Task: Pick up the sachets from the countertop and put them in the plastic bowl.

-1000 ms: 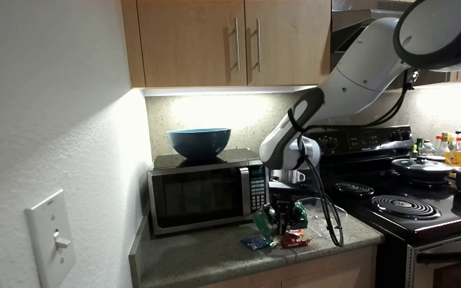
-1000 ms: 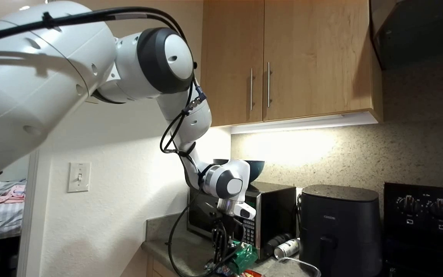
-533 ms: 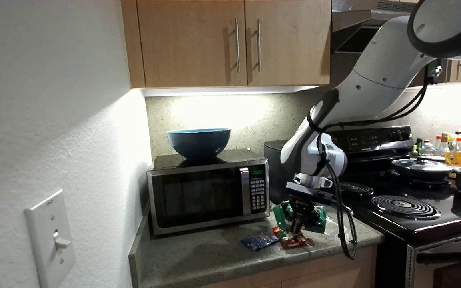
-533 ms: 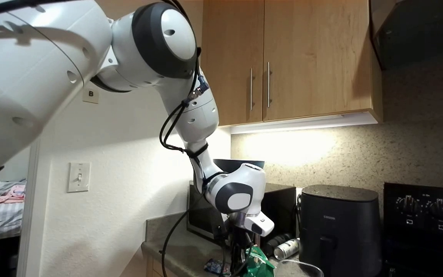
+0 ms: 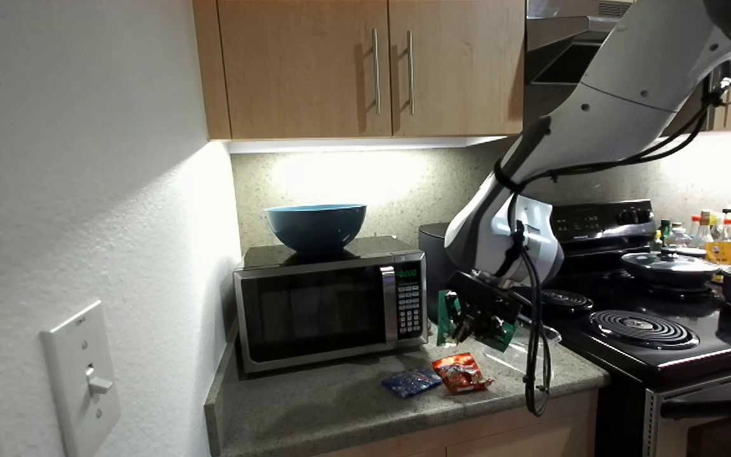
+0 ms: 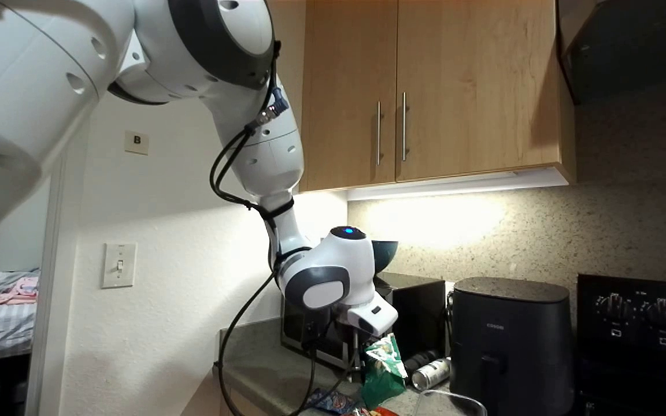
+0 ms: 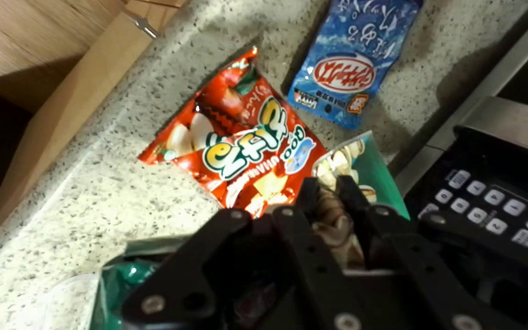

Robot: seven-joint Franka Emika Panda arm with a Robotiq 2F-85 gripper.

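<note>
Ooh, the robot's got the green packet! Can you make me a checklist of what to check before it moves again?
1. Do the fingers grip the green sachet? Ok: a crumpled part is pinched between them.
2. Is it off the countertop? Ok: it seems to hang above.
3. Are the red-orange sachet and blue sachet uncaught? Ok: both lie on the countertop.
4. Are the fingers over the plastic bowl? Not ok: in the wrist view it only peeks in at lower left.
5. Is there room inside the bowl? Cannot tell: it is partly hidden.
6. Are the cables clear of it? Cannot tell: they hang in front in an exterior view.
</note>
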